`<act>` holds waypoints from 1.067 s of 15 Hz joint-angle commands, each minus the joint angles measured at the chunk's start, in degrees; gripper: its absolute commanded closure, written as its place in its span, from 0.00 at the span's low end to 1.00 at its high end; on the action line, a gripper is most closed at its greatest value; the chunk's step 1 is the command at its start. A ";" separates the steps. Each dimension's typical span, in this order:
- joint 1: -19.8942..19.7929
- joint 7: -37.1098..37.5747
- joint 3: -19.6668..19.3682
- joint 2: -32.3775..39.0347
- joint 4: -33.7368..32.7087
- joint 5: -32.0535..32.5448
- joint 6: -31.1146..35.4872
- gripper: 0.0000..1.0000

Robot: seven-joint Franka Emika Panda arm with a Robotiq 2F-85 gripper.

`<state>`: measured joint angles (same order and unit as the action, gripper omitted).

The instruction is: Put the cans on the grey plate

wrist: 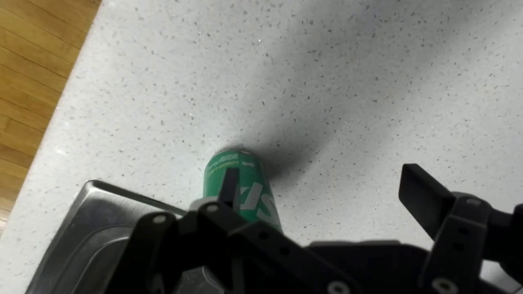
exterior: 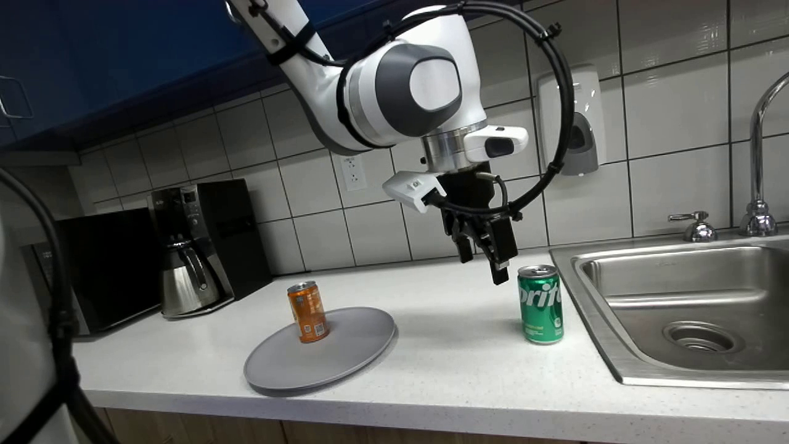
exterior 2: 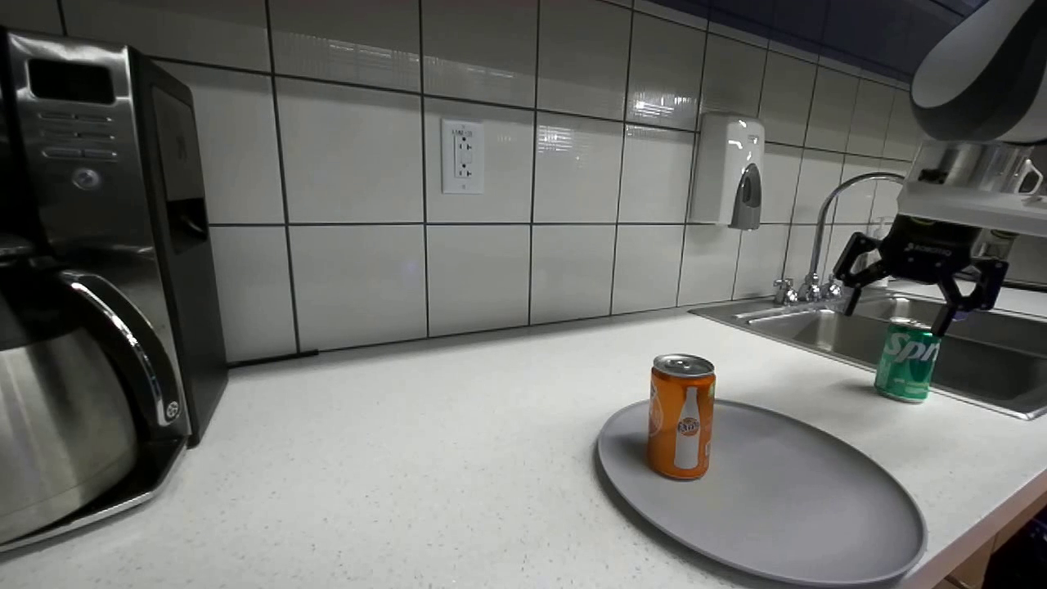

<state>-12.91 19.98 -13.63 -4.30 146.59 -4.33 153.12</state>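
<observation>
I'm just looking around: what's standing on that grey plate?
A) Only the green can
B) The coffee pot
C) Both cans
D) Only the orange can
D: in both exterior views the orange can stands on the plate, while the green can stands apart from it, on the counter beside the sink.

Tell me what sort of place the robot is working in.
Probably a kitchen, whether home or office I cannot tell: a steel sink with a curved tap is set into the counter, and a coffee maker stands near the tiled wall.
</observation>
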 commanded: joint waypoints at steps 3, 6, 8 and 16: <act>-1.17 -0.35 -0.91 1.84 -1.49 -2.34 -0.44 0.00; -1.49 -0.54 -1.80 2.70 -2.05 -3.31 -0.57 0.00; -1.85 -0.43 -2.32 3.46 -2.62 -3.82 -0.51 0.00; -2.47 -0.07 -3.71 7.36 -6.52 -5.13 -1.05 0.00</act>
<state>-14.53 19.98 -17.57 0.89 142.82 -8.06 153.11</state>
